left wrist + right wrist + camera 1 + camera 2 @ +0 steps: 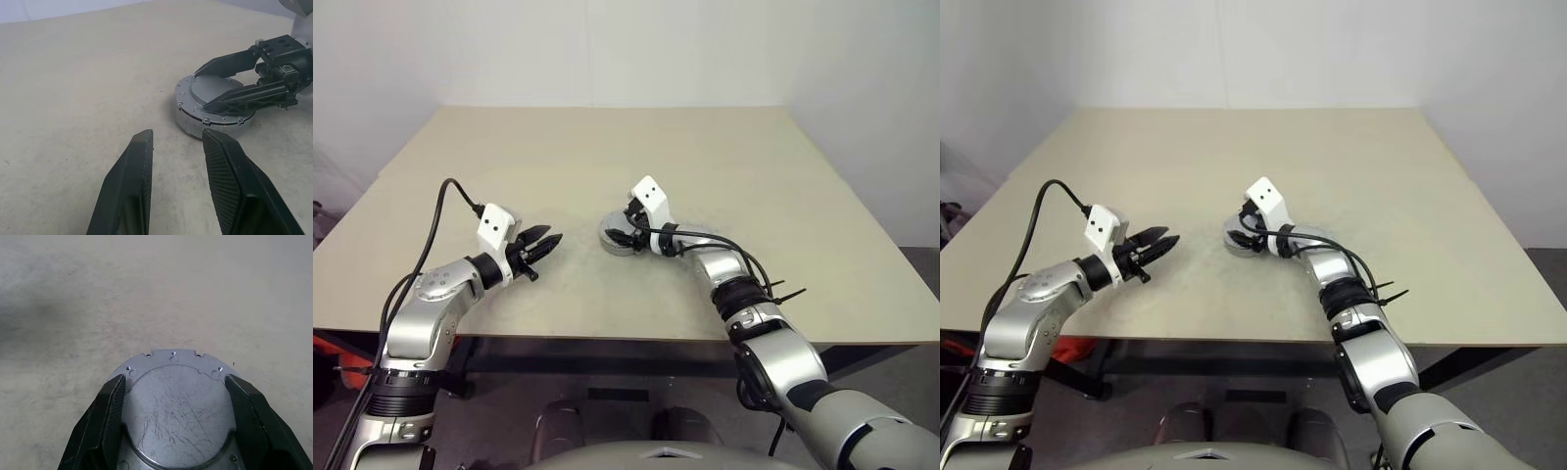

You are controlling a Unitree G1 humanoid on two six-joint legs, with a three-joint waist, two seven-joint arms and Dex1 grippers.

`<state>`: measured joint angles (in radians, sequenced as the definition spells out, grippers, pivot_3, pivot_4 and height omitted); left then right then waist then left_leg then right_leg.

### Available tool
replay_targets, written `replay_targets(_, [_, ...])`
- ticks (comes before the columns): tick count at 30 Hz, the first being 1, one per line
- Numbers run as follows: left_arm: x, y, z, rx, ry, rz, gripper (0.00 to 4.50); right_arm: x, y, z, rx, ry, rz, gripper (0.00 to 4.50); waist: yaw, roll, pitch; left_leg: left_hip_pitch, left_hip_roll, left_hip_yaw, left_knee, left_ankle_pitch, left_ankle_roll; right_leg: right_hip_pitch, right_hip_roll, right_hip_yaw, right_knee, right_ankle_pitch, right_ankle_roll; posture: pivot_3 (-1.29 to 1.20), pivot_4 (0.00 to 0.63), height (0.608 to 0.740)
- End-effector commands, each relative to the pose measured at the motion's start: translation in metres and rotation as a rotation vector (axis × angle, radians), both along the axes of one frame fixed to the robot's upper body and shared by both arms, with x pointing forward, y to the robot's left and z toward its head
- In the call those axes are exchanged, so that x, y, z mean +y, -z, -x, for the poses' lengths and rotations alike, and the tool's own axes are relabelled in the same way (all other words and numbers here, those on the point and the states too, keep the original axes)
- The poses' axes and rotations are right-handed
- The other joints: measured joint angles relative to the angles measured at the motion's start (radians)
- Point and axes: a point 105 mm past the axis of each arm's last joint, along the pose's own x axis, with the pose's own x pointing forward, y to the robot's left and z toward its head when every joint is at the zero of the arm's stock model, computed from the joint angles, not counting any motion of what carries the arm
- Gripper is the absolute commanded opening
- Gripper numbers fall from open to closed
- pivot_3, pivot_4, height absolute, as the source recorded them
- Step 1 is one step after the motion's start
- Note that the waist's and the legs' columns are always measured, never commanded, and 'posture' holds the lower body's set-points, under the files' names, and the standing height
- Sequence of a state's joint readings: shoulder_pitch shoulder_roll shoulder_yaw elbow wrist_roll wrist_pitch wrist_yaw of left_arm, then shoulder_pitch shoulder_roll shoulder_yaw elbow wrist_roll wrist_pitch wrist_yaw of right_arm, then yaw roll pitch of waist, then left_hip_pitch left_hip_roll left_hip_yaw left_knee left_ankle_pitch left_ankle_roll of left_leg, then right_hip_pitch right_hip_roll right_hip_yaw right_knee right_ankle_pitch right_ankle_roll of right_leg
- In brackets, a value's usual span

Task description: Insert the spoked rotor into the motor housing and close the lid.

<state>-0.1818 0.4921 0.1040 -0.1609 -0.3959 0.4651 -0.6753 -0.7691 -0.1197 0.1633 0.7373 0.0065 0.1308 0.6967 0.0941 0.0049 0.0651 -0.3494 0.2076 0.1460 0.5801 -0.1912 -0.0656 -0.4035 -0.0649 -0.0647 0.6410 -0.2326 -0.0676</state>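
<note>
L gripper [544, 243] is nearest, hanging low over the worktop [607, 157] w/ fingers [131, 186] parted and nothing between them. It points across at the motor housing [193, 121], near but not touching.

Next out, the motor housing sits on the worktop about mid-width, towards the near edge. The lid [178, 404], a scratched grey disc w/ small screw holes round its flange, already lies on top. No copper windings or spoked rotor can be seen from here, so prob. the rotor is inside. Can't tell if the lid is fully seated.

R gripper [222, 85] reaches over the housing from its far side, fingers [110, 418] spread wide, one on each side of the lid's raised centre, lying over the flange. Whether the pads actually press the lid or only bracket it, can't tell.

Risks, as judgement:
- If the lid is a bit cocked, pulling the R gripper off sideways could drag it and leave it skewed.
- If the fingers squeeze the centre boss unevenly, the housing may slide on the smooth worktop, since nothing braces it.
- L gripper moving in to steady it could nudge the housing towards the R fingers and jam.
- Pressing down off-centre may tip the lid edge up rather than seat it.
</note>
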Motion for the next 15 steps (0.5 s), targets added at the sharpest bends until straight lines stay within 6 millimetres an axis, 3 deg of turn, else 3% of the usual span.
replay_targets(1, [-0.001,-0.011,0.001,-0.051,0.009,-0.005,1.67,-0.003,-0.006,-0.002,-0.032,-0.004,0.005,3.11,0.000,0.000,0.000,0.000,0.000,0.000,0.000,0.000,0.000,0.000,0.000,0.000,0.000,0.000,0.000,0.00,0.000,0.740])
replay_targets(15, [-0.006,-0.014,-0.005,-0.041,-0.015,0.049,1.67,-0.001,0.016,0.001,0.015,-0.003,0.066,3.11,0.000,-0.001,-0.001,0.003,0.000,0.000,0.000,0.000,0.000,0.003,0.000,0.000,0.000,0.000,0.000,0.00,0.000,0.740])
